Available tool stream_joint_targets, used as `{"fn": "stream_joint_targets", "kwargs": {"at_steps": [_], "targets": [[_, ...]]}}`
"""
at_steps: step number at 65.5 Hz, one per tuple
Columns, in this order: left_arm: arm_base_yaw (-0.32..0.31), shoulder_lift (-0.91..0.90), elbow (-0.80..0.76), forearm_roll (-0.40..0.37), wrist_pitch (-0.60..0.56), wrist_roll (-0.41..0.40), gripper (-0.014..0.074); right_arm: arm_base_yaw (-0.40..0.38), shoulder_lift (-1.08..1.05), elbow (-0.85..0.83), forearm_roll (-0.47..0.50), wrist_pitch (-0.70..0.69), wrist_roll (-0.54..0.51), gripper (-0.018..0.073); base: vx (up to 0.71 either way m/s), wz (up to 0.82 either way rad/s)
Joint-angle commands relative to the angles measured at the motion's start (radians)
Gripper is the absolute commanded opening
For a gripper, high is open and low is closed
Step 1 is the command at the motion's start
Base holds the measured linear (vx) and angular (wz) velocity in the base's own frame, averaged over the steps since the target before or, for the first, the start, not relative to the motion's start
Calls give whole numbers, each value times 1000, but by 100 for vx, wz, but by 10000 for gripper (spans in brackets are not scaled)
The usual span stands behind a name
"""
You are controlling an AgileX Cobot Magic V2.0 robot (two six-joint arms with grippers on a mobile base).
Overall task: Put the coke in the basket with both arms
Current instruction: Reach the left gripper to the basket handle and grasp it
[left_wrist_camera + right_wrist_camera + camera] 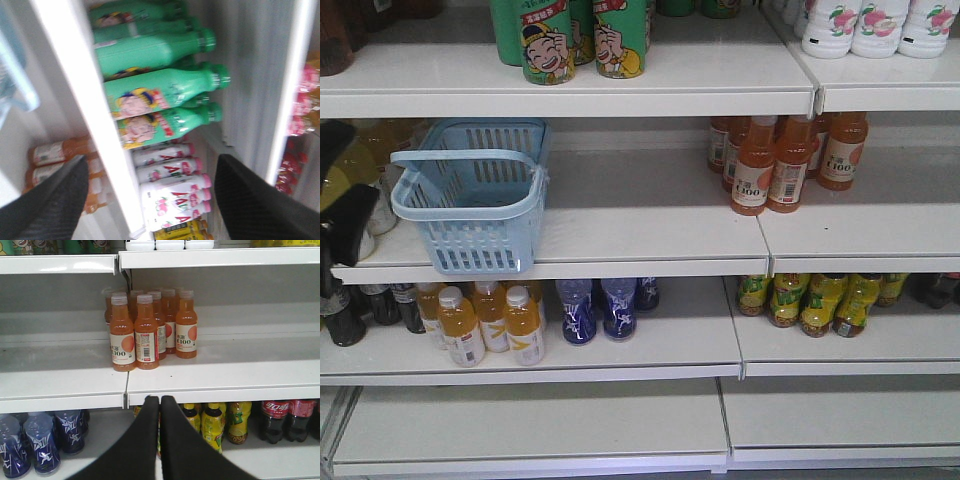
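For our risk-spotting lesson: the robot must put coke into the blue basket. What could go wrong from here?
1. The basket sits at the shelf's front edge; a push could tip it off.
2. The coke bottles stand close beside yellow-green bottles, so the right fingers, now shut, may knock neighbours.

The left gripper [152, 161] shows two broad black fingers [47, 210], each tapering to a blunt, rounded tip. Their matte surface carries a fine, grainy, woven-looking texture. The right gripper [160, 398] has fingers [137, 452] of the same black, wide at the base and narrowing to slim rounded tips, plain and dull in finish. In the front view a black arm [344, 215] shows at the picture's edge as dark, rounded shapes, too cut off for detail.
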Motion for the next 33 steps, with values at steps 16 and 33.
{"fn": "stream_joint_targets", "kwargs": {"at_steps": [16,33], "targets": [[-3,383,-140,-100,-389,-46,540,-7,-18,15,-11,-76,-2,-4,0,0],[-3,597,-354,-95,-387,-47,540,-7,-18,15,-11,-76,-2,-4,0,0]]}}
